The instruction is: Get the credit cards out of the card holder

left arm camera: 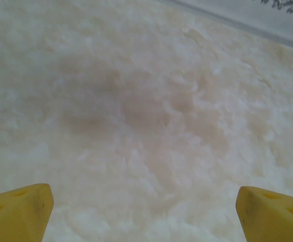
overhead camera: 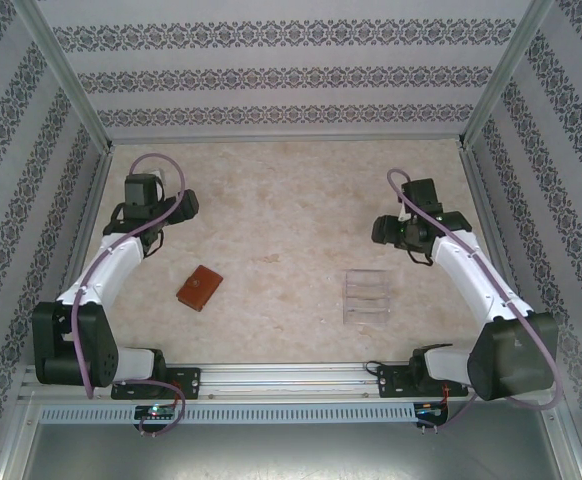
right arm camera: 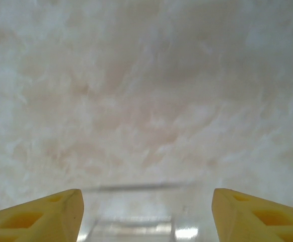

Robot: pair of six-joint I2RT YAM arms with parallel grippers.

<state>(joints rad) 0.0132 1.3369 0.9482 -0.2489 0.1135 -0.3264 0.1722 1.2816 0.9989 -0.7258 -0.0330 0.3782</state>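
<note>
while the left gripper (left arm camera: 145,212) and right gripper (right arm camera: 146,214) both hang empty, jaws spread, the closed card holder (overhead camera: 200,288) lies on the table (overhead camera: 281,200) near the left arm (overhead camera: 111,265); i'd have that arm pin it flat before the other opens it.

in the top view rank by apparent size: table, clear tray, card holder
1. table
2. clear tray
3. card holder
The clear tray looks much larger than the card holder, so that order is sure.
</note>
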